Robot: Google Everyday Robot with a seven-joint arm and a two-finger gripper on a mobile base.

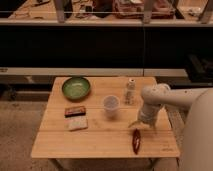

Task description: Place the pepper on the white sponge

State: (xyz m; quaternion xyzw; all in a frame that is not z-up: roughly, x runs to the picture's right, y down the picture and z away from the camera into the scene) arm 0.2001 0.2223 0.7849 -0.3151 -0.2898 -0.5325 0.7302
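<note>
The dark red pepper (136, 141) lies on the wooden table (100, 142) near its front right edge. The white sponge (77, 123) lies flat at the left, just in front of a dark brown block (75, 111). My gripper (137, 123) hangs from the pale arm at the right, low over the table, just behind and above the pepper. It holds nothing that I can see.
A green bowl (76, 88) stands at the back left. A clear plastic cup (110, 106) stands mid-table. A small pale bottle (130, 92) stands behind my arm. The table's front edge is close to the pepper.
</note>
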